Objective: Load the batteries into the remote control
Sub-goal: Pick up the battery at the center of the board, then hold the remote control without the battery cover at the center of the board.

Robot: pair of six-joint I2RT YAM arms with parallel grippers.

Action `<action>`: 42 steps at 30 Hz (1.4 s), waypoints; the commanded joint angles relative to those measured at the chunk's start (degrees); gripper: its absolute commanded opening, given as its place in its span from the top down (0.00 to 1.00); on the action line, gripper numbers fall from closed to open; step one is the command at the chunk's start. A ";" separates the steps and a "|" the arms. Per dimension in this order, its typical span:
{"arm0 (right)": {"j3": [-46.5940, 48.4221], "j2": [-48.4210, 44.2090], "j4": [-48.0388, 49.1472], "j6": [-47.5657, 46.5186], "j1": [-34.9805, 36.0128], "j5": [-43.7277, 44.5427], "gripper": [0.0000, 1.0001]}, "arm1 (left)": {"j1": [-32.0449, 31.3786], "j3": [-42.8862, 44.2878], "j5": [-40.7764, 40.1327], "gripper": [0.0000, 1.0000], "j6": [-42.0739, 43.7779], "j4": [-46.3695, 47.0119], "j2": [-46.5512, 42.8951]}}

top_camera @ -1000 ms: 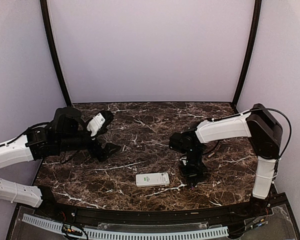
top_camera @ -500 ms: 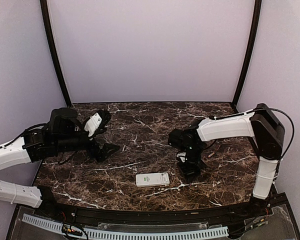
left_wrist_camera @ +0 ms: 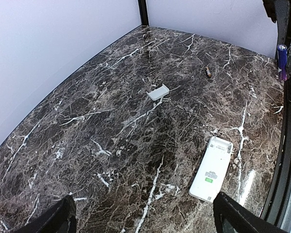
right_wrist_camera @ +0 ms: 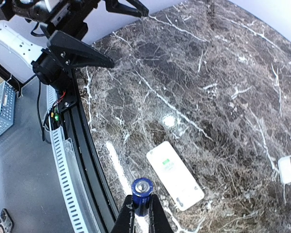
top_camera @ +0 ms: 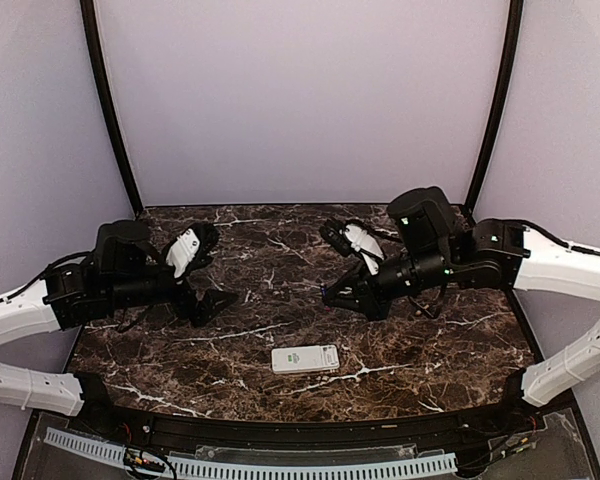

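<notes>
The white remote control (top_camera: 305, 359) lies flat on the marble near the front edge, its back up and a green label showing (left_wrist_camera: 211, 168) (right_wrist_camera: 174, 175). My right gripper (top_camera: 329, 293) (right_wrist_camera: 142, 205) hangs above the table, behind and right of the remote, shut on a blue battery (right_wrist_camera: 142, 189). The battery stands end-on between the fingertips. From the left wrist view that battery (left_wrist_camera: 282, 60) shows at the top right. My left gripper (top_camera: 216, 298) (left_wrist_camera: 145, 216) is open and holds nothing. It hovers left of the remote, high above the table and well clear of it.
A small white plastic piece (left_wrist_camera: 158, 92) (right_wrist_camera: 284, 170) lies loose on the marble toward the right. A small brownish cylinder (left_wrist_camera: 208, 72) lies beyond it. Purple walls close in the back and both sides. A black rail (right_wrist_camera: 80, 141) edges the table's front.
The right gripper was low on the table right of the remote. It has shut on the battery, lifted and swung back. The left arm has barely moved.
</notes>
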 commanded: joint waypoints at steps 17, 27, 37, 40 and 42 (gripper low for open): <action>-4.38 -6.90 8.23 6.76 -1.11 0.95 1.00 | -0.14 -6.05 13.53 0.10 0.53 10.82 0.71; -4.15 -11.52 15.48 16.30 -7.30 -9.89 1.00 | -1.50 -4.72 13.64 0.10 1.46 10.93 4.26; -3.88 -10.37 10.13 19.72 -8.26 -4.52 1.00 | -7.44 -2.85 12.01 0.10 12.62 5.60 12.76; -5.16 -8.50 6.83 22.57 -9.20 -0.33 1.00 | -9.55 -2.67 11.55 0.06 16.79 4.81 19.30; -6.62 -6.96 5.22 24.91 -10.19 1.04 1.00 | -9.63 -2.69 12.56 0.04 16.53 5.95 22.59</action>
